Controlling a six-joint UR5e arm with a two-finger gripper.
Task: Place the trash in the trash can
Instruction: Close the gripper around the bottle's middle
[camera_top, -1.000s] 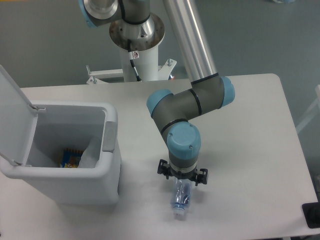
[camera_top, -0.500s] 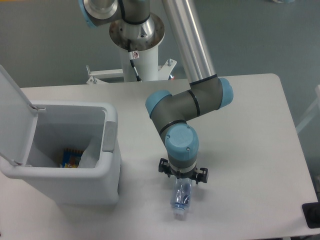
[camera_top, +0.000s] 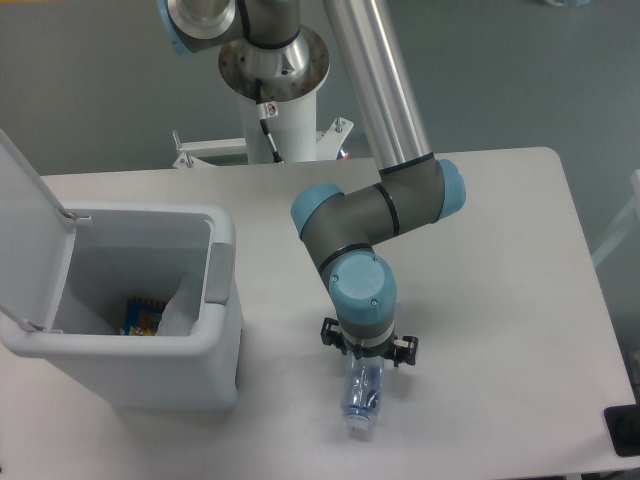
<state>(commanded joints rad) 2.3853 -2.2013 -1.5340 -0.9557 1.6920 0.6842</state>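
Gripper (camera_top: 366, 358) directly over the bottle (camera_top: 363, 398) at the near edge of the table (camera_top: 500, 300).
Its fingers are visible below the wrist, open on either side of the bottle's upper end. The trash can (camera_top: 130, 330) stands left, lid up, with a white wrapper (camera_top: 178, 308) inside.

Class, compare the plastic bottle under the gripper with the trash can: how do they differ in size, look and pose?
Size: the trash can is far larger than the plastic bottle.
Look: the bottle is clear and bluish with a white cap; the trash can is opaque light grey-white.
Pose: the bottle lies on its side, while the trash can stands upright with its lid open.
Shared: both rest on the white table.
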